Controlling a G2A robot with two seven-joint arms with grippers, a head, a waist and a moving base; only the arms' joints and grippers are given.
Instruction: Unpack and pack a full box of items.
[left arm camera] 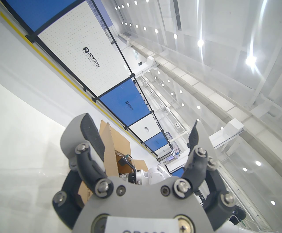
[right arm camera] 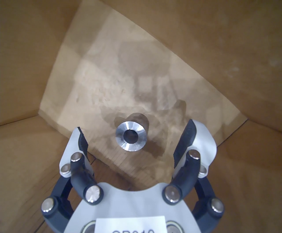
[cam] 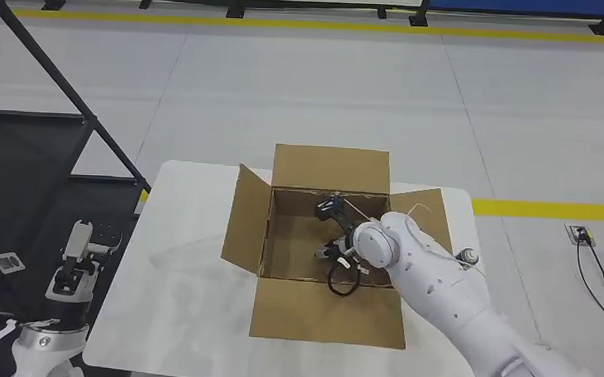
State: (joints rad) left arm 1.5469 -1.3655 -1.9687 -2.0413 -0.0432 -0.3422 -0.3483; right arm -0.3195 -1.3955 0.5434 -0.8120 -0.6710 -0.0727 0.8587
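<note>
While my right hand (right arm camera: 135, 133), open and empty, hangs inside the box (cam: 280, 238) directly over the upright metal cylinder (right arm camera: 131, 136) on its floor, I judge unpacking under way: next, descend and close squarely round it; my left hand (left arm camera: 142, 128) stands open beside the counter (cam: 178, 314).

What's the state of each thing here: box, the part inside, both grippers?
cardboard box: open, flaps folded outward, sitting on the table.
metal cylinder: standing on end on the box floor, bore facing up, not gripped.
right gripper: open, down inside the box, fingers either side of the cylinder without touching it.
left gripper: open, empty, away from the box.
</note>
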